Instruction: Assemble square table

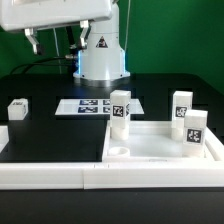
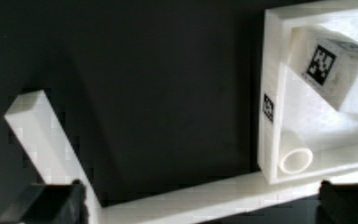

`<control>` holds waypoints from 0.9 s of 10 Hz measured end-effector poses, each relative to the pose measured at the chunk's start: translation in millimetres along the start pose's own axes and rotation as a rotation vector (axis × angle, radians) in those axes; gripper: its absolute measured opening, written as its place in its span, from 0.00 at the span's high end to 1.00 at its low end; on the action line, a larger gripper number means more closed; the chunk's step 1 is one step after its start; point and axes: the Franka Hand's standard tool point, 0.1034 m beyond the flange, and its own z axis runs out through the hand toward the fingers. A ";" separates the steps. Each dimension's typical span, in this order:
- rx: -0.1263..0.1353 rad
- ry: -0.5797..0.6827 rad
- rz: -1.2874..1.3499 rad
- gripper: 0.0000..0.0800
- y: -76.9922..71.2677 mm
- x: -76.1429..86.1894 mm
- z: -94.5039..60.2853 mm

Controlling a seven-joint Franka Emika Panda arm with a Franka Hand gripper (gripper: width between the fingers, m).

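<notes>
The white plastic square slab lay at the lower right of the exterior view, inside the long white bar fence, with three small white tagged legs standing on it. A fourth leg lay apart at middle left. The gripper, half cut off at upper left, hung with jaws wide, holding nothing. The marker board lay partly hidden behind a leg.
</notes>
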 end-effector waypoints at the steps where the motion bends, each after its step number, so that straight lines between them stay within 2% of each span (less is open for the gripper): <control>1: -0.005 -0.003 0.000 0.19 2.0 -0.8 2.4; 2: 0.012 -0.079 -0.013 0.19 9.7 -10.0 8.6; 3: 0.014 -0.194 -0.025 0.19 37.7 -25.3 16.6; 4: 0.003 -0.250 -0.019 0.19 67.9 -37.6 25.0; 5: -0.004 -0.303 -0.030 0.19 88.8 -46.4 34.2; 6: 0.004 -0.388 -0.039 0.19 108.1 -52.2 42.3; 7: -0.015 -0.458 -0.039 0.19 135.4 -50.6 55.8; 8: -0.034 -0.480 -0.068 0.19 152.5 -50.6 67.6; 9: -0.021 -0.534 -0.069 0.19 157.2 -56.2 74.4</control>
